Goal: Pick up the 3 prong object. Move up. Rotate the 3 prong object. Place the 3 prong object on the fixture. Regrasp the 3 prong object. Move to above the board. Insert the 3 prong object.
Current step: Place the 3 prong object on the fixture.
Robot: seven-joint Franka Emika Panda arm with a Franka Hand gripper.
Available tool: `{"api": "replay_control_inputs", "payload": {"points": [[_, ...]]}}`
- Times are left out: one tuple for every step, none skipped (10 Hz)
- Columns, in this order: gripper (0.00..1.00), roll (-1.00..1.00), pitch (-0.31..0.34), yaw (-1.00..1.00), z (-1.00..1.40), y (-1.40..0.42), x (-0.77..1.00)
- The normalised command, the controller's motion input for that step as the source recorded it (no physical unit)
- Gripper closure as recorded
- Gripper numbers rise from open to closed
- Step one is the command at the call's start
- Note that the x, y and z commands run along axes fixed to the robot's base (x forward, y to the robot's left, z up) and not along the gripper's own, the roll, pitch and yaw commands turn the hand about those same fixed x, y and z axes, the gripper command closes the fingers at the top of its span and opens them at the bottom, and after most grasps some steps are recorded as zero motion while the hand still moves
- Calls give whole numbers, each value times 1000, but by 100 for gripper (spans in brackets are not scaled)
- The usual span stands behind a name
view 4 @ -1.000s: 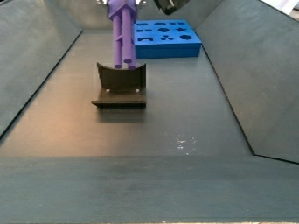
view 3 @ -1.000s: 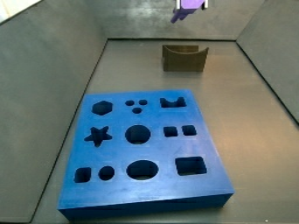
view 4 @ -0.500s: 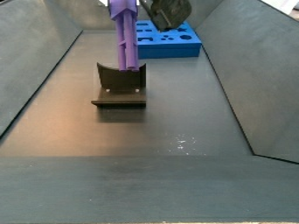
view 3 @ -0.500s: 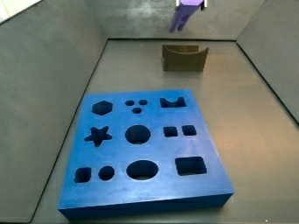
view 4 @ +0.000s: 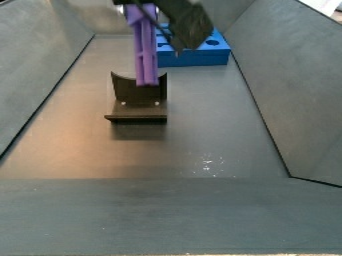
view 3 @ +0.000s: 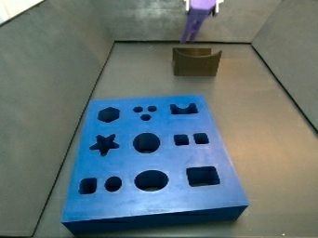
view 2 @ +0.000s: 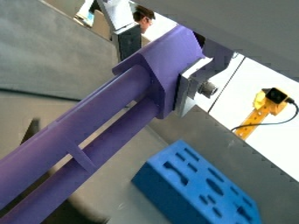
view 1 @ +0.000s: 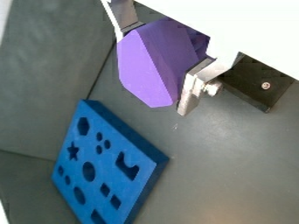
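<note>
A robot claw (view 1: 158, 48) hangs over the dark fixture (view 4: 136, 98), its flat silver fingers (view 1: 194, 87) pressed against the sides of the 3 prong object (view 4: 142, 45), a long light-purple piece held upright. In a side view the piece's lower end is still above the fixture. In a wrist view the purple piece (view 2: 111, 122) fills part of the frame, clamped between the silver plates. The large blue board (view 3: 154, 160), with star, hexagon, round and square holes, lies flat on the grey floor (view 4: 174, 190), well apart from the fixture (view 3: 195, 59) and nothing is in its holes.
</note>
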Motion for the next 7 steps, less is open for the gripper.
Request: {"api": "replay_control_inputs", "payload": {"points": [[100,-168,-67,-105,-1000,117,116],[100,-138,-70,-78,-1000,110,120],[100,-104,-75,-46,-1000,105,128],[100,-94,-79,-27,-860,84,116],[100,-88,-77,-11,-679,62,96],[100,-73,-71,3,-504,46,81],[100,-42,-69,4,-366,78,62]]}}
